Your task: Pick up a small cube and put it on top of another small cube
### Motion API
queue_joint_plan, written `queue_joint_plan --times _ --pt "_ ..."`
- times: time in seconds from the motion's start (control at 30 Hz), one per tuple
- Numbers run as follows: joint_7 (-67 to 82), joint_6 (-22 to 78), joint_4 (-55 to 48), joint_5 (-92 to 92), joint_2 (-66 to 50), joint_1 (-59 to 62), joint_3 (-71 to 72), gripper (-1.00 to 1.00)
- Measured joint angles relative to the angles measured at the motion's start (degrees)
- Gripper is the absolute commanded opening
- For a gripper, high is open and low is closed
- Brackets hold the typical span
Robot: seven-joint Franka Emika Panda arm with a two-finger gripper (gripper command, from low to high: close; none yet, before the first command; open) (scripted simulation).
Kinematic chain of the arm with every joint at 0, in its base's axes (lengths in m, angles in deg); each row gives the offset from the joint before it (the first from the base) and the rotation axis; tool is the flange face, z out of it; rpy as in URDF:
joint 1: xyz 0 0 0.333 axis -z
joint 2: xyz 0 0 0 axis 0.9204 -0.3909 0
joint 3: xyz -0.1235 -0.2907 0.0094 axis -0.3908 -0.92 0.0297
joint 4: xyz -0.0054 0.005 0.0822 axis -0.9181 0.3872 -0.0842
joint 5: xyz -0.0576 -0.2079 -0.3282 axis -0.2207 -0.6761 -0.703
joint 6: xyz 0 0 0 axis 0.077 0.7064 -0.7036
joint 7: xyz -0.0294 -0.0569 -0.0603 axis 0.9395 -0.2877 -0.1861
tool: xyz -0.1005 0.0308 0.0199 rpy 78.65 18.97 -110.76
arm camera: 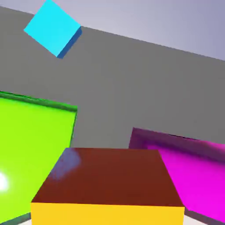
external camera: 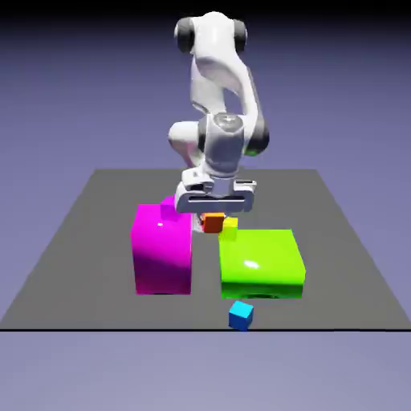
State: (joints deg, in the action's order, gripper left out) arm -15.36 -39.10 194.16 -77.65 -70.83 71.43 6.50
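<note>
Exterior view is showing the fingers (external camera: 213, 215) pinching the orange cube (external camera: 213, 222), which is hanging just beside the yellow cube (external camera: 230, 229), between the big magenta block (external camera: 163, 249) and the green block (external camera: 262, 263) on the table (external camera: 80, 241). A blue cube (external camera: 240, 315) is sitting near the front edge. Hand view is showing the orange cube (arm camera: 110, 178) filling the bottom, hiding the fingertips.

The gripper (external camera: 213, 210) hangs low over the narrow gap between the big magenta block (external camera: 163, 250) and the big lime-green block (external camera: 262, 263), so both blocks stand close at its sides. The small yellow cube (external camera: 230, 229) sits on top of the green block. The grey table (external camera: 337, 241) is free near the edges, except the small blue cube (external camera: 241, 315) in front.
</note>
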Motion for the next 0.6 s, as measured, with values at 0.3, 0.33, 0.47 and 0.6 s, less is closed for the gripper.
queue_joint_plan --times 0.3,0.33,0.47,0.6 --pt "0.34 3.17 14.70 6.66 18.69 -13.75 -6.12 -1.00" --pt "0.38 3.52 16.34 7.40 20.76 -15.27 -6.80 -1.00" --pt "0.44 0.19 20.18 6.41 19.66 -14.66 -5.90 -1.00" --pt "0.38 -9.63 24.41 6.69 14.06 -14.72 -5.50 1.00"
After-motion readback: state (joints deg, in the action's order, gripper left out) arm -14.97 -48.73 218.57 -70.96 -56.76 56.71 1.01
